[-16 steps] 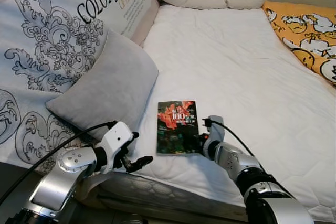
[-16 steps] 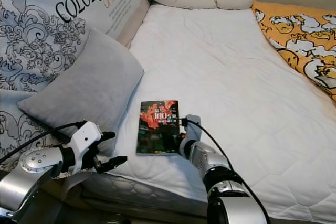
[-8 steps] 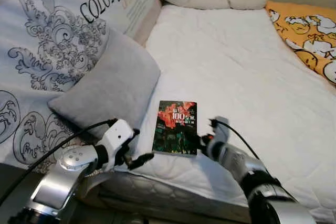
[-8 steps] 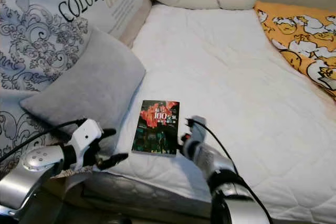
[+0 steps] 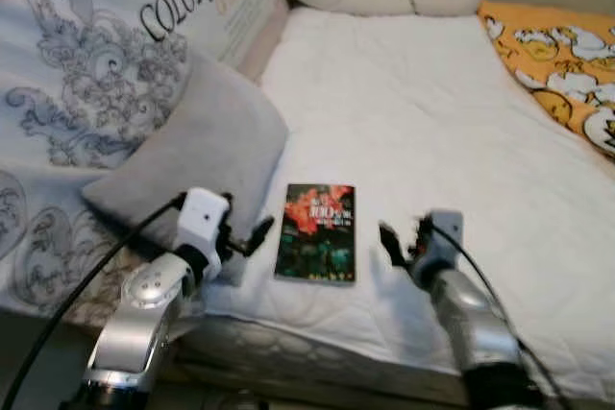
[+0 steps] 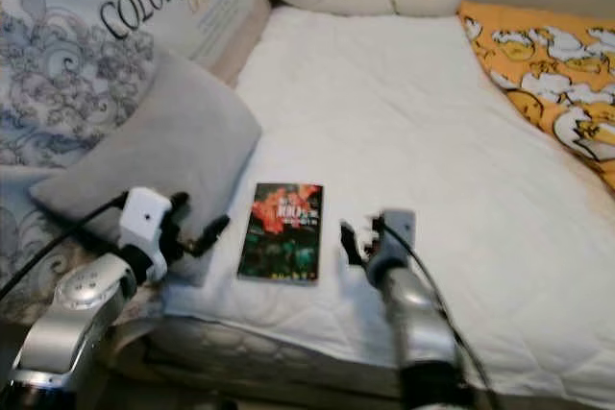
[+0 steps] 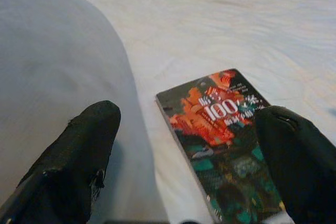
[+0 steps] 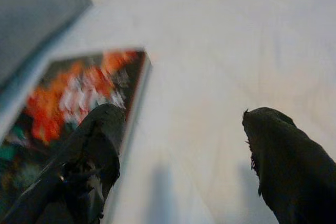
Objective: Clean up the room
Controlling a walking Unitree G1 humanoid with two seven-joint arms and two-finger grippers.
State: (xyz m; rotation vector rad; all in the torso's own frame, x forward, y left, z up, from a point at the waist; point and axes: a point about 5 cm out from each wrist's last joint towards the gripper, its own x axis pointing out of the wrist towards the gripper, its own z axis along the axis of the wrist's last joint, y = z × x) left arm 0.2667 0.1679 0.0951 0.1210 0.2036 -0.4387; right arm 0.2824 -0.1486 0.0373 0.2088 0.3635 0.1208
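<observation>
Silver arms reached over the bed (image 5: 413, 112); the left pincer (image 5: 252, 235) and right pincer (image 5: 392, 240) flanked the book (image 5: 317, 246), both spread open, empty.

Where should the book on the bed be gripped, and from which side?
Probably the book by its right long edge, from the right gripper side. It lies flat on the mattress, so one finger must slide under; the grey pillow crowds its left edge.
</observation>
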